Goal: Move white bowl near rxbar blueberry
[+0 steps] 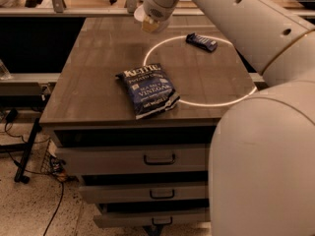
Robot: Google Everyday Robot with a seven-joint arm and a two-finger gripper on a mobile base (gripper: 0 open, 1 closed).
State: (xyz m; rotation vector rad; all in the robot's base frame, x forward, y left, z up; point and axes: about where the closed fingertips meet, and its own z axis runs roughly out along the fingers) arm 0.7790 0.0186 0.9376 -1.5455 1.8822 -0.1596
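One arm, one bowl, and I'm reading the far side of the table (93, 77) now. The gripper (153, 14) sits at the end of the arm, over the table's far edge, left of centre. Right under it is a pale rounded shape that I take for the white bowl (146, 24). The gripper is clamped on it, not standing apart from it. Nor does the bowl rest on the wood; it hangs above it.

Handling, as I judge it: a small bowl like this should be light and stiff, but its sides look smooth, so it could slip. A pinch over the rim, one side inside and one outside, looks the surest hold to me. It may chip if set down hard, so I'd go gently.

The rxbar blueberry (201, 42) lies flat to the bowl's right, near the back of the table, on the bright ring of light (216, 103). Bare wood lies between bowl and bar, so I see an open lane along the back. The chip bag (147, 90) lies well forward, near the front edge and out of that lane. My worries are the far edge, just behind the bowl, and the right edge beyond the bar. I'd aim to land on the bar's left, inside the ring.
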